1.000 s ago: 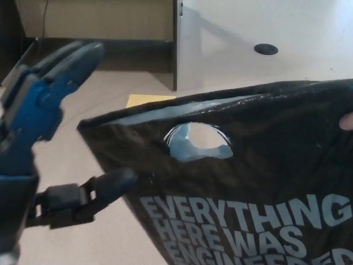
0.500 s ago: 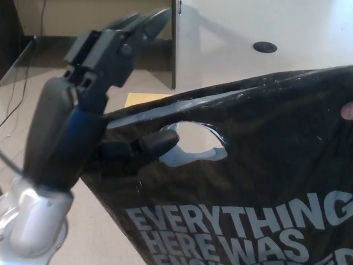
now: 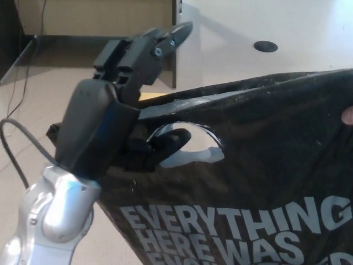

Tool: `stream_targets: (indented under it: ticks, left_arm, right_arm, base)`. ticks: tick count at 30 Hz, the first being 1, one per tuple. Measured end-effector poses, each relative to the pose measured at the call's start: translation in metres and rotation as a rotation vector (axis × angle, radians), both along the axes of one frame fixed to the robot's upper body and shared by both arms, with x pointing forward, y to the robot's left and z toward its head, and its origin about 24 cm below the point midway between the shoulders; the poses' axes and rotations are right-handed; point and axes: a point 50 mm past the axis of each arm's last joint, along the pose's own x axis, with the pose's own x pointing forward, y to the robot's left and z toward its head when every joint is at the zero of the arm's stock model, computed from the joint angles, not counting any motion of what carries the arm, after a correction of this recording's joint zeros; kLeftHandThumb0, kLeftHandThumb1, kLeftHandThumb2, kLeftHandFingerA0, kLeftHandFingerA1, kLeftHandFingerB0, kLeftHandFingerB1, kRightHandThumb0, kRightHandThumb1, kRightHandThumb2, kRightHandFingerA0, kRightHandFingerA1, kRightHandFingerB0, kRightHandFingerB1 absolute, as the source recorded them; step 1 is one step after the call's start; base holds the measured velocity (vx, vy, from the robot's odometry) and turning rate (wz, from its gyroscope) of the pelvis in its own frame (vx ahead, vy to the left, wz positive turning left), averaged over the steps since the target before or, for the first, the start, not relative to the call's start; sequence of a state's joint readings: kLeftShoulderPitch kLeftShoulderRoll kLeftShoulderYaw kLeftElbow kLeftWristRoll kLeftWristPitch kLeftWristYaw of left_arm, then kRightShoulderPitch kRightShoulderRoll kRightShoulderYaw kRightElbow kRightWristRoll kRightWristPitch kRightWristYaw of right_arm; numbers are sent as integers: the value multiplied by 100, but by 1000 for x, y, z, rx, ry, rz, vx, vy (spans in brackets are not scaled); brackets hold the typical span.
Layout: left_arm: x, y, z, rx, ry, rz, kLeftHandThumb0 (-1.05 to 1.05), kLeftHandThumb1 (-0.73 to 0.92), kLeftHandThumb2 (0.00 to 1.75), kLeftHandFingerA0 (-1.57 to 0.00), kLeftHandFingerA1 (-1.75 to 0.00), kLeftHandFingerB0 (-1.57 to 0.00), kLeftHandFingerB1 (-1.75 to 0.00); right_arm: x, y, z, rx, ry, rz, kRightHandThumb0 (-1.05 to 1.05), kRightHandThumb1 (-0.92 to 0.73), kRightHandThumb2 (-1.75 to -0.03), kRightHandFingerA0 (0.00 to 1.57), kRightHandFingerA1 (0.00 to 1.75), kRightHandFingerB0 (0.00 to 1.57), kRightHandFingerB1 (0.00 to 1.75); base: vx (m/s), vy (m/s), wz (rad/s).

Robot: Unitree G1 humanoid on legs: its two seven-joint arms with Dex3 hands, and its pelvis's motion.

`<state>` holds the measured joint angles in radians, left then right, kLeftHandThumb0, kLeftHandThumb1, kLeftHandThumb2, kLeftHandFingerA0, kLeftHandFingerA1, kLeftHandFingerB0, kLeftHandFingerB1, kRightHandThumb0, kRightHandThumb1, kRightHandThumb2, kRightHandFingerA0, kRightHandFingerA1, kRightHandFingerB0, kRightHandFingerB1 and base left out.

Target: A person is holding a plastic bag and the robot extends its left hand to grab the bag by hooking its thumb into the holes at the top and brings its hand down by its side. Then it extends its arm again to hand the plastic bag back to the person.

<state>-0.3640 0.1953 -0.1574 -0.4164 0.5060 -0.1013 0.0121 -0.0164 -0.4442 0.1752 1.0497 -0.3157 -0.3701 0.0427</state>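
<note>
Black plastic bag hangs right of left hand, thumb at its hole.

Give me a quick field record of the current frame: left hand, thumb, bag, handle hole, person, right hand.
left hand: raised in front of the bag, fingers extended and close together above the bag's top edge
thumb: tip lies at the handle hole; whether it has passed through cannot be told
bag: black plastic, held up, white lettering on the lower part
handle hole: oval cut-out near the top edge, left part covered by the thumb
person: only a fingertip shows at the bag's right edge
right hand: not in view
</note>
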Motion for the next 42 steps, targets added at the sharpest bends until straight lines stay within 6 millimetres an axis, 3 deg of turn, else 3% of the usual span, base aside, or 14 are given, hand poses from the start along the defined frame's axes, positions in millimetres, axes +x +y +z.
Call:
stream_targets:
  ticks: [3, 10, 11, 12, 22, 25, 27, 29, 30, 32, 35, 36, 39, 42]
  left_arm:
    - [3, -5, -2, 15, 14, 0, -29, 30, 86, -1, -48, 0, -48]
    - [13, -23, -8, 52, 42, 2, -46, 48, 56, -19, -32, -16, -27]
    - [15, -26, -8, 58, 42, 2, -27, 33, 88, -6, -50, -5, -50]
    - [17, -28, -8, 62, 42, 2, -54, 40, 68, -28, -42, -15, -35]
    - [31, -55, -5, 86, -7, 25, -39, 49, 55, -46, -39, -33, -31]
    - [36, -59, -1, 72, -32, 41, -34, 54, 56, -50, -39, -38, -33]
    - [39, -60, 0, 64, -52, 50, -41, 51, 77, -61, -57, -40, -46]
    - [42, -62, 2, 60, -72, 63, -28, 68, 62, -82, -152, -53, -38]
    - [43, -62, 2, 60, -84, 72, -27, 63, 96, -127, -140, -54, -59]
    - [46, -63, 4, 61, -107, 84, -16, 72, 61, -94, -175, -62, -40]
    - [50, -66, 10, 56, -155, 95, -22, 55, 91, -123, -137, -65, -63]
    - [51, -66, 11, 53, -168, 95, -24, 66, 59, -90, -175, -78, -47]
    - [53, -67, 13, 41, -210, 102, -13, 69, 67, -96, -172, -82, -108]
    - [54, -67, 12, 30, -235, 111, -17, 72, 68, -95, -174, -80, -108]
  right_arm:
    - [0, 0, 0, 0, 0, 0, -39, -59, -80, 62, 58, 51, 52]
    - [-2, 1, 0, 2, -2, 5, -40, -59, -81, 63, 58, 51, 52]
    - [-2, 1, 0, 2, -3, 6, -33, -70, -61, 72, 50, 54, 41]
    - [-2, 1, 0, 2, -3, 7, -33, -70, -61, 72, 50, 54, 41]
    - [-1, 2, 1, 5, -10, 13, -40, -59, -81, 67, 60, 51, 52]
    - [-1, 2, 1, 5, -12, 14, -33, -70, -60, 71, 48, 56, 41]
    - [-1, 2, 1, 5, -12, 14, -40, -59, -80, 65, 59, 51, 52]
    - [-1, 2, 1, 6, -12, 13, -34, -70, -60, 69, 47, 55, 41]
    - [-1, 2, 1, 6, -12, 13, -39, -59, -81, 66, 60, 53, 53]
    - [-1, 2, 1, 6, -12, 13, -39, -59, -81, 66, 60, 53, 53]
    - [-1, 3, 1, 6, -11, 15, -32, -70, -60, 71, 48, 56, 42]
    - [-1, 3, 1, 6, -11, 16, -39, -59, -80, 64, 59, 51, 52]
    - [0, 3, 1, 6, -13, 17, -39, -60, -81, 66, 59, 52, 52]
    - [0, 3, 1, 7, -15, 19, -34, -71, -60, 71, 47, 56, 41]
  base:
    - [0, 0, 0]
    - [0, 0, 0]
    - [0, 0, 0]
    - [0, 0, 0]
    - [0, 0, 0]
    - [0, 0, 0]
    - [0, 0, 0]
    - [0, 0, 0]
    - [0, 0, 0]
    - [0, 0, 0]
    - [0, 0, 0]
    - [0, 0, 0]
    - [0, 0, 0]
    - [0, 0, 0]
